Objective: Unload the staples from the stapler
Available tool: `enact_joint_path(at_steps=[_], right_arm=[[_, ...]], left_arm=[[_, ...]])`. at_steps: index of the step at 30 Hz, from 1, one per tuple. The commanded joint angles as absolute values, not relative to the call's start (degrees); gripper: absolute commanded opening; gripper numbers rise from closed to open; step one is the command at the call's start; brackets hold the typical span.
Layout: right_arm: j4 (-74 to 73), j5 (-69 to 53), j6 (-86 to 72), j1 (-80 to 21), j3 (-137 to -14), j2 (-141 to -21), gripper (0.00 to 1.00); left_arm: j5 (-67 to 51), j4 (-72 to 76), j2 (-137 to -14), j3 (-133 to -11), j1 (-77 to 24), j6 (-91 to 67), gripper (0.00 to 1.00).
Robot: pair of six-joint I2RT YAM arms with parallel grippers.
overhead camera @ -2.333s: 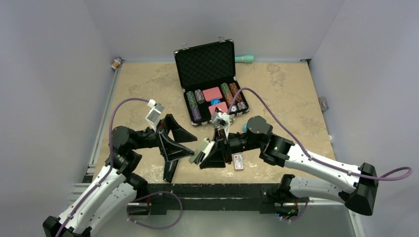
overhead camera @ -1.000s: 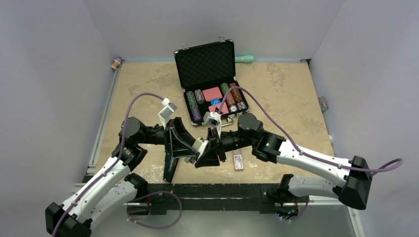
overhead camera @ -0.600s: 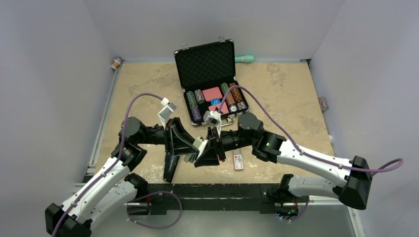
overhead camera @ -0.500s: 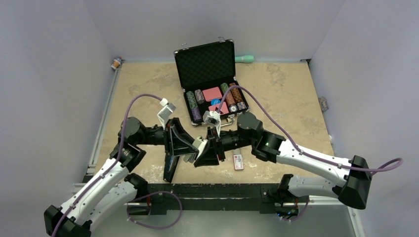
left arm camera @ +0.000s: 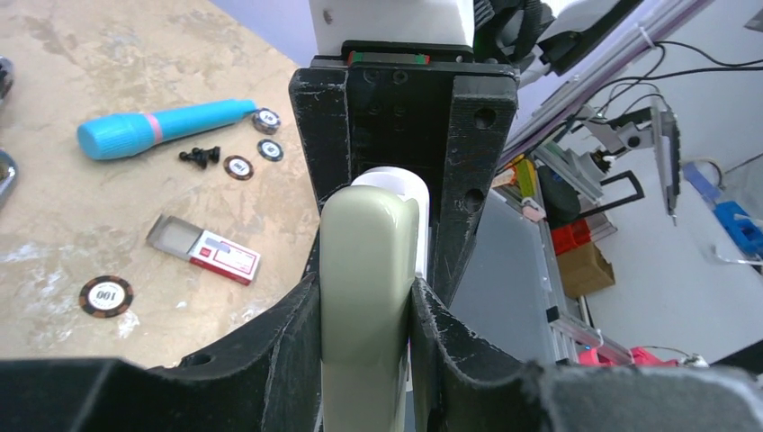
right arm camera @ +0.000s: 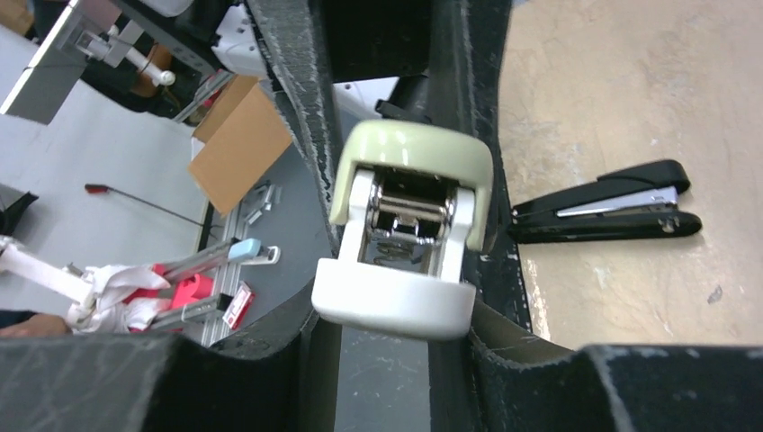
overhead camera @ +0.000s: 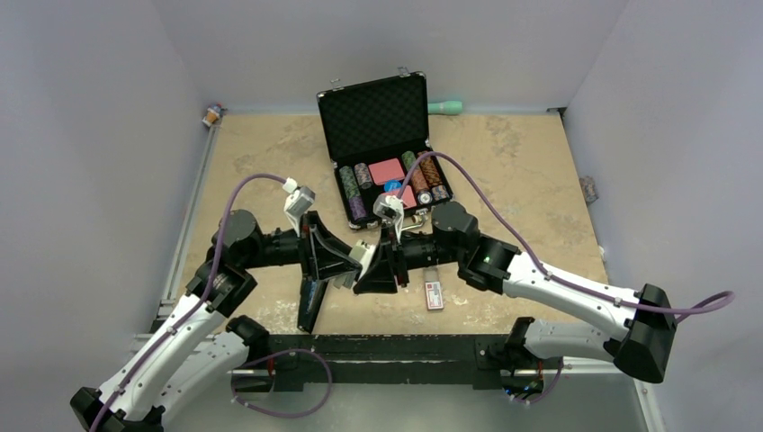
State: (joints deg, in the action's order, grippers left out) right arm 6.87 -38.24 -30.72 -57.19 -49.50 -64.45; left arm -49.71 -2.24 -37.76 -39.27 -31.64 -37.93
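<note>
Left gripper (overhead camera: 340,259) clamped on the green stapler (overhead camera: 363,255), fingers (left arm camera: 288,333) pressed against both sides of its glossy rounded cap. Right gripper (overhead camera: 376,267) pinches the same stapler from the opposite end. It's held off the table (overhead camera: 522,180), above the near part. End-on from the right wrist: smooth pale-green cap, white plastic base, bare metal mechanism between.

Counts:
- Staplers: two. The second is a slim black stapler (right arm camera: 603,211), flat on the tan stone-look top.
- Staple box (left arm camera: 205,256): one, red-and-white.
- Loose round chips (left arm camera: 105,295): four.
- Blue marker (left arm camera: 162,128): one, cylindrical, with a pink band.
</note>
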Motion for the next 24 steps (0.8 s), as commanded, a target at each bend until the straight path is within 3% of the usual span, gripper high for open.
enact_joint_path(at_steps=[1,14,24], right_arm=[[4.09,-31.61,-30.98,-54.81,-49.77,-63.27,0.38],[3.34,-30.01,-30.85,-54.38,-49.17,-63.72,0.59],[2.81,-27.77,-31.46,-54.03,-48.36,-65.21,0.60]], left_arm=[[-42.96,-7.47,-37.79,-41.84,-31.17,-35.97,0.00],[-28.90,-18.94,-38.36,-46.62,-30.60,-33.54,0.00],[-4.69,-36.22,-42.19,-52.44,-30.56,-32.82,0.00]])
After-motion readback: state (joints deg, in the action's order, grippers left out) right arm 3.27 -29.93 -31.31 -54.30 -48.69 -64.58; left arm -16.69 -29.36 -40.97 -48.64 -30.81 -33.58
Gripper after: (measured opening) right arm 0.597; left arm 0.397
